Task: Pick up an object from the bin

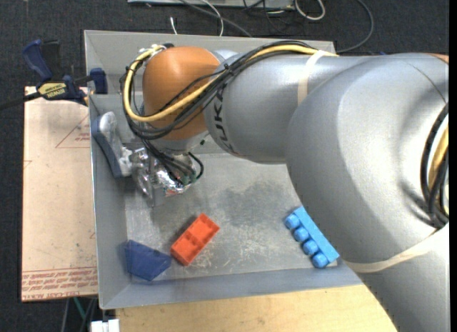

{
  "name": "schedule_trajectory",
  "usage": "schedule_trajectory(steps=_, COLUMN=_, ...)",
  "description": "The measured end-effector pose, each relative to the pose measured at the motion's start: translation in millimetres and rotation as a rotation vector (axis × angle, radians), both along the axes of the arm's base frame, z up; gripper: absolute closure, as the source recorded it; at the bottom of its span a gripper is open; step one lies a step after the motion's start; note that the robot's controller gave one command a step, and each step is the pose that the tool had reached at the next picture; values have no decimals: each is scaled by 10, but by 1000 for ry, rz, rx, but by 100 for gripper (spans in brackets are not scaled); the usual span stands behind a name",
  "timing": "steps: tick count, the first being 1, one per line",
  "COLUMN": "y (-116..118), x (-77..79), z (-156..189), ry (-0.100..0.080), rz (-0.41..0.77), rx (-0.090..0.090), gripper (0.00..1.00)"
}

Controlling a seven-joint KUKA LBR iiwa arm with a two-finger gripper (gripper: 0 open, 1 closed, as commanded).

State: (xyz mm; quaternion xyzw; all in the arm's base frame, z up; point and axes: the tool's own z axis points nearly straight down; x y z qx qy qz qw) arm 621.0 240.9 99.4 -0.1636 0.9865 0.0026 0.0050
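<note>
Arm [343, 123]: a thick grey arm that comes in from the right edge and covers the right and upper middle of the frame, reaching to the upper left of the bin
Bin [250, 195]: a grey metal tray with low walls; its scuffed bare floor shows in the middle and lower part of the frame
Orange cover [178, 91]: a rounded shell on the wrist, in the upper left of the frame, with yellow and black cables [136, 109] looped round its left side
Gripper [151, 180]: it hangs below the orange cover, low over the floor in the left part of the bin; how far it is open cannot be told, nor whether it has hold of anything
Long blue and grey thing [107, 138]: it lies along the bin's left wall, just left of the gripper, and is the thing nearest to it; whether the two touch cannot be told
Blue brick [311, 237]: a long studded brick, lower right of the bin floor, lying slantwise, well apart from the gripper
Orange brick [194, 238]: a studded brick, lower middle of the floor, slanted, below and to the right of the gripper
Dark blue lump [145, 260]: in the lower left corner, just left of the orange brick; its kind is hard to make out
Hidden: the arm covers the bin's right side and much of its far wall
</note>
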Motion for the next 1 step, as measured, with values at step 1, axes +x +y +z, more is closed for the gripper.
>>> schedule_trajectory(steps=1, y=7, x=12, z=253, ry=-5, rz=0, rx=2, gripper=100)
